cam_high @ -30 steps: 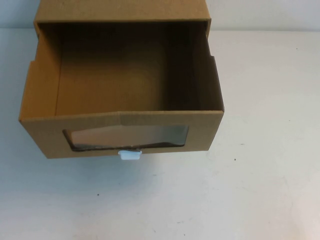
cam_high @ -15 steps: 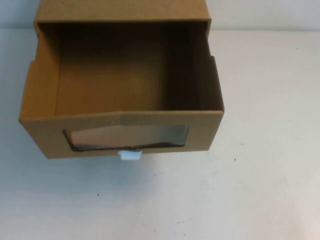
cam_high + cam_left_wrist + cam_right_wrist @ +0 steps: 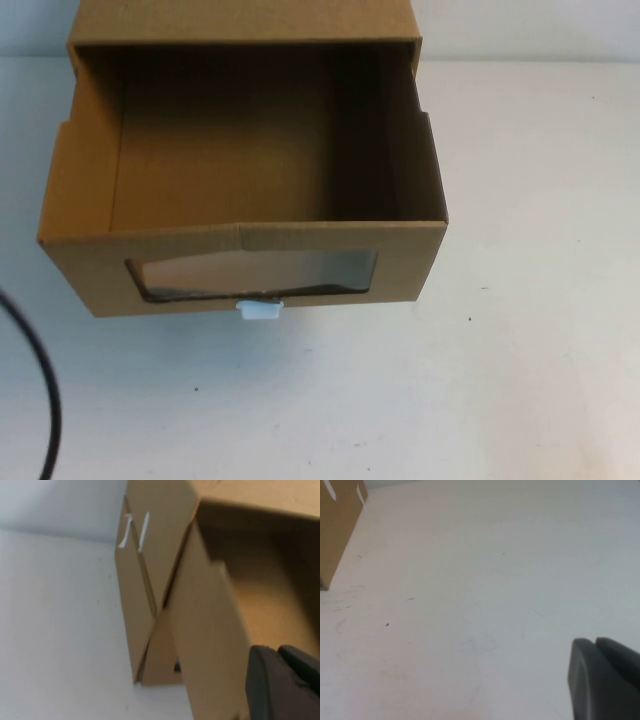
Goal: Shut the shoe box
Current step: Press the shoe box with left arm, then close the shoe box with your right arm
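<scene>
White tabletop (image 3: 540, 380) holds my brown corrugated-cardboard shoe box (image 3: 243, 262), drawer pulled out. Left gripper (image 3: 285, 685) beside its left wall, right gripper (image 3: 605, 680) well apart; whether either is open, I cannot tell. Off-centre pushing might skew the drawer.

my white table top (image 3: 540, 380), one box on it

a brown corrugated-cardboard shoe box (image 3: 240, 270) sits directly on the surface, drawer pulled out toward me; a thin black cable (image 3: 48, 400) curves along the near left edge.
</scene>
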Robot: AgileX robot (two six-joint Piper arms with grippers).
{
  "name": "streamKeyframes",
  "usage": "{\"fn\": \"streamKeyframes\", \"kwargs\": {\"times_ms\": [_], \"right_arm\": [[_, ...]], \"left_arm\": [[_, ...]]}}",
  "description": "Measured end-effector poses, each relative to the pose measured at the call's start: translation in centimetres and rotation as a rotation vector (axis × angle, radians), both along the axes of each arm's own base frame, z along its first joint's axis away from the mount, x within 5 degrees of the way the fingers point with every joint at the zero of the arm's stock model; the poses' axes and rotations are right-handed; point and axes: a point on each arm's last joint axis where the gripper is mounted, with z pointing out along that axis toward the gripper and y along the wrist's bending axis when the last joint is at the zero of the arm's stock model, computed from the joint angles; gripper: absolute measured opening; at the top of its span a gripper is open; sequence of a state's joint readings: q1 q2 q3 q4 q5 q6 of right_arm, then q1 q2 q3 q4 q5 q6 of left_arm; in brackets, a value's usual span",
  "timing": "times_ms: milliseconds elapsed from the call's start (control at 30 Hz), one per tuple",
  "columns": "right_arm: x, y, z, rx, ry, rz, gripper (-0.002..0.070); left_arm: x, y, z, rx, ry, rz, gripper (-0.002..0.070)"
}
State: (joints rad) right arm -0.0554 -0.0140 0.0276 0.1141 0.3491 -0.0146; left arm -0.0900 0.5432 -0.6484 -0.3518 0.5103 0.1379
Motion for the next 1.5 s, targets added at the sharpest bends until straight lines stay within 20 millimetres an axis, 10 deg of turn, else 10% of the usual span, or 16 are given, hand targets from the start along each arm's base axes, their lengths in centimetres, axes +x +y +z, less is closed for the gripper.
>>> {"fn": "streamKeyframes", "kwargs": {"times_ms": [300,733,1333,1500], "right_arm": [[0.0,0.0,0.0,-0.001,0.000,0.000,-0.0011],[0.0,0.0,0.0,-0.001,0.000,0.000,-0.0011],[0.0,0.0,0.1,0.007,-0.014,-0.001,-0.0011],[0.3,0.3,1.7,0.306,-0.185,-0.023,-0.0011]], "left_arm": [[13.2,-3.1,9.6,0.173,0.101,-0.301,-0.0002],[29.3,-7.2,8.0,0.198,0.288,-0.584,-0.0002],[31.9,-9.9,5.8,0.183,0.317,-0.635,-0.0002],[31.9,-9.9,5.9,0.183,0.316,-0.633,-0.0002]]}}
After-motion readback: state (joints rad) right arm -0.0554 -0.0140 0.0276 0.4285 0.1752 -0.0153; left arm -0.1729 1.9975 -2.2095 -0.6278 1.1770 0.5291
